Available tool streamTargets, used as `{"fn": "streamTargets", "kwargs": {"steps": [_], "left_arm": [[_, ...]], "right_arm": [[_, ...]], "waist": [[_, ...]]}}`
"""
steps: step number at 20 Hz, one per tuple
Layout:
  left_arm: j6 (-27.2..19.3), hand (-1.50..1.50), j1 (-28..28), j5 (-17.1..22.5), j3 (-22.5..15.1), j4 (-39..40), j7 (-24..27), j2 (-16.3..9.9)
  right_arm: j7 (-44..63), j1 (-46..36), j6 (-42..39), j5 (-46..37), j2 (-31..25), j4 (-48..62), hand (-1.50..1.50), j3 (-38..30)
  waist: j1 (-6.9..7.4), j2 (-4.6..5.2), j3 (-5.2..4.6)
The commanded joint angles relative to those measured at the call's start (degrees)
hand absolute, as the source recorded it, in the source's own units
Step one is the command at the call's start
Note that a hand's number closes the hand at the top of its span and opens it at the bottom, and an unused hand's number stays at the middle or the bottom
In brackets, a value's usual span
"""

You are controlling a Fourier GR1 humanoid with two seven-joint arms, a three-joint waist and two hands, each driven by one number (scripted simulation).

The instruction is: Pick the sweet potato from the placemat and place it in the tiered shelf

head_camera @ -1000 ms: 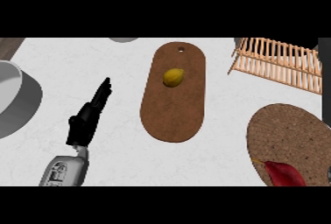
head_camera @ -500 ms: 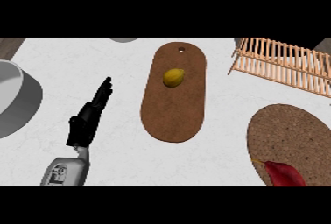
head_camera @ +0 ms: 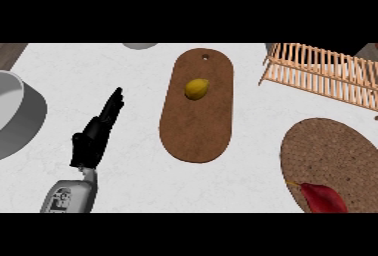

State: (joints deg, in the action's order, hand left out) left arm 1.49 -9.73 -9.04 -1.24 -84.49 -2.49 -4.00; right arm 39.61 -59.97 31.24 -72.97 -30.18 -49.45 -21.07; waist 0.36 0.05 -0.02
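Red tapered sweet potato, cork placemat

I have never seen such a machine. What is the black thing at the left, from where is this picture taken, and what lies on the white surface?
The picture looks steeply down from the robot's head at a kitchen counter. The black thing is its left robot hand, on a grey forearm, fingers straight and holding nothing. The right hand is not in view. In the middle lies a long brown board with a yellow fruit on it. At the lower right, a round cork placemat carries a red sweet potato. The wooden tiered shelf stands at the upper right. A grey round container shows at the left edge.
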Motion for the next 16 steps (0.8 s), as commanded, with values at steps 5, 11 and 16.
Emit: {"fn": "streamTargets", "kwargs": {"steps": [5, 11, 16], "left_arm": [[-0.2, 0.0, 3.3, -0.8, -1.1, -1.9, 1.6, 0.4], [-0.3, 0.0, -0.8, -0.4, 0.5, 2.9, 1.2, 0.4], [1.5, 0.0, -1.3, 1.1, 1.9, 2.4, 0.7, -1.0]], "right_arm": [[1.3, 5.2, 1.3, 5.3, 2.2, -9.7, -1.5, -0.4], [-0.9, 4.4, -1.3, 13.4, 1.8, -13.6, -1.5, -1.3], [-3.7, 2.3, 1.0, 17.8, 0.5, -10.4, -1.5, -2.9]], "waist": [[-0.12, -0.13, 0.02], [-0.33, -0.1, 0.01], [0.09, 0.07, 0.02]]}}
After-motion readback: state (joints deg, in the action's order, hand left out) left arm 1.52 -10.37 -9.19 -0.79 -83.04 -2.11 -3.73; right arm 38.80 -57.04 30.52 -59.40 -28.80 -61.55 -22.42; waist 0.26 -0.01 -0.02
